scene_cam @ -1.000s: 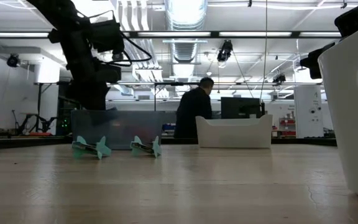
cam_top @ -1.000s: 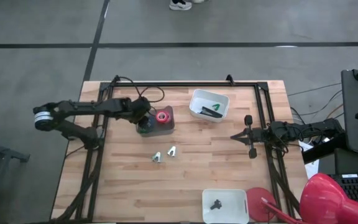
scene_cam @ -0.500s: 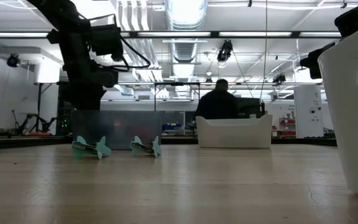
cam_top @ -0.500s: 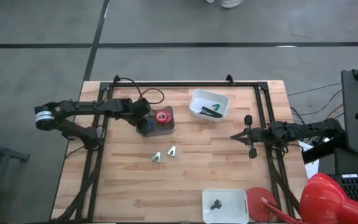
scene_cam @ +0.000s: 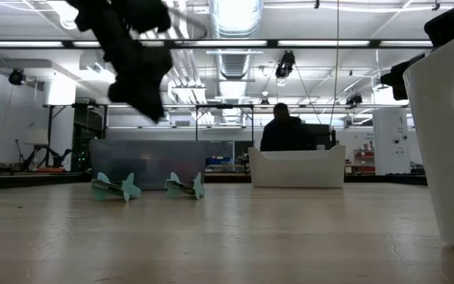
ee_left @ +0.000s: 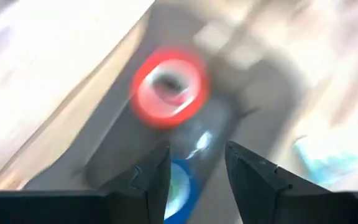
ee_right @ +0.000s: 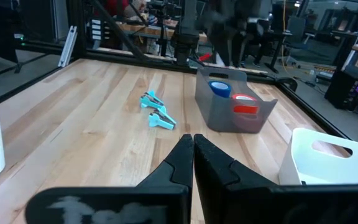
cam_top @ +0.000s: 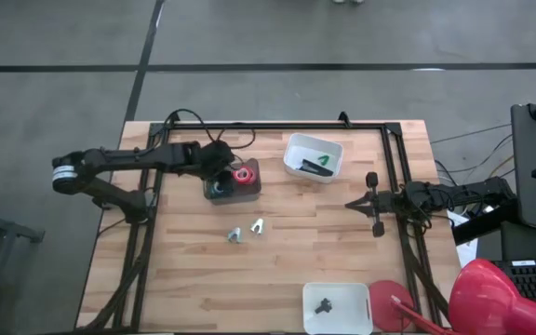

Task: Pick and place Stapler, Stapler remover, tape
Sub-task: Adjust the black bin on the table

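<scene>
Nearest the front table edge, a white tray (cam_top: 337,307) with a small dark item was noted. Mid-table, two teal staple removers (cam_top: 246,230) lay side by side. Farther back, the left gripper (cam_top: 220,169) hung with jaws parted above the grey bin (ee_right: 229,109) containing red tape (cam_top: 243,175) and blue tape (ee_right: 219,88). At the right edge, the right gripper (cam_top: 372,205) was shut, empty.

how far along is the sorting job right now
Not done yet: the red tape roll and blue tape roll lie in the grey bin. In hand: nothing; the left gripper hangs open above that bin, the right gripper waits shut. Left: two teal staple removers on the table.
</scene>
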### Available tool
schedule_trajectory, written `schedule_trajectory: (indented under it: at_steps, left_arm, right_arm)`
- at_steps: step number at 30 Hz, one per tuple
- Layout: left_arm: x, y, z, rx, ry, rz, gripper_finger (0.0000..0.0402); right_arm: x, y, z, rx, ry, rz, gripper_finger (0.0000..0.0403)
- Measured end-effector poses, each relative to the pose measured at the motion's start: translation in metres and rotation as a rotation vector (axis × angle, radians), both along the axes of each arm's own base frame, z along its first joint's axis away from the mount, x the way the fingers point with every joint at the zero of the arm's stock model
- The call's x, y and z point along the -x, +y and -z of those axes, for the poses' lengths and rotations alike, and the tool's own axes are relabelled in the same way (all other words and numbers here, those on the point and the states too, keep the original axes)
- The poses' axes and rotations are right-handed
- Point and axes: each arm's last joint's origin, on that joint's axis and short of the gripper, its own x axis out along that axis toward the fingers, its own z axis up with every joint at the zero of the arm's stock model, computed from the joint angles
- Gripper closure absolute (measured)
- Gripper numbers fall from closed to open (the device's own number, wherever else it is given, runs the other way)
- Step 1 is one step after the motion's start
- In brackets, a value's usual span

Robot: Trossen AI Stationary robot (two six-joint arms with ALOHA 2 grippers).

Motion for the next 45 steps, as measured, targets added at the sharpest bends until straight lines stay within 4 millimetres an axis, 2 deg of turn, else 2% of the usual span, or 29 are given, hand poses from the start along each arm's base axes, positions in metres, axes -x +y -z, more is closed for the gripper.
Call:
schedule_trajectory:
  at_steps: [4,7,12,17,20,27,32,38,45]
  left_arm:
    - [-0.022,-0.025,-0.023,-0.040,-0.187,0.113,0.0253]
    - [-0.034,-0.050,-0.031,-0.060,-0.309,0.221,0.0254]
    - [-0.040,-0.087,-0.028,-0.033,-0.441,0.249,0.0255]
    - [-0.036,-0.109,-0.013,-0.165,-0.397,0.263,0.0255]
    - [-0.036,-0.112,0.005,-0.145,-0.355,0.206,0.0255]
    - [-0.056,-0.116,0.049,-0.115,-0.239,0.135,0.0260]
    - [-0.062,-0.118,0.073,-0.071,-0.167,0.083,0.0272]
    - [-0.065,-0.119,0.086,-0.024,-0.134,0.022,0.0291]
    - [-0.066,-0.120,0.092,-0.030,-0.115,0.022,0.0301]
  right_arm:
    - [0.000,0.000,0.000,0.000,0.000,0.000,0.0394]
    - [0.000,0.000,0.000,-0.001,0.000,0.000,0.0394]
    - [0.000,0.000,0.000,0.000,0.000,0.000,0.0394]
    - [0.000,0.000,0.000,0.000,0.000,0.000,0.0394]
    - [0.000,0.000,0.000,-0.001,0.000,0.000,0.0394]
    - [0.000,0.000,0.000,-0.001,0.001,0.000,0.0394]
    - [0.000,0.000,0.000,-0.001,0.000,0.000,0.0394]
    - [0.000,0.000,0.000,0.000,0.000,0.000,0.0394]
    - [0.000,0.000,0.000,-0.002,0.000,0.000,0.0394]
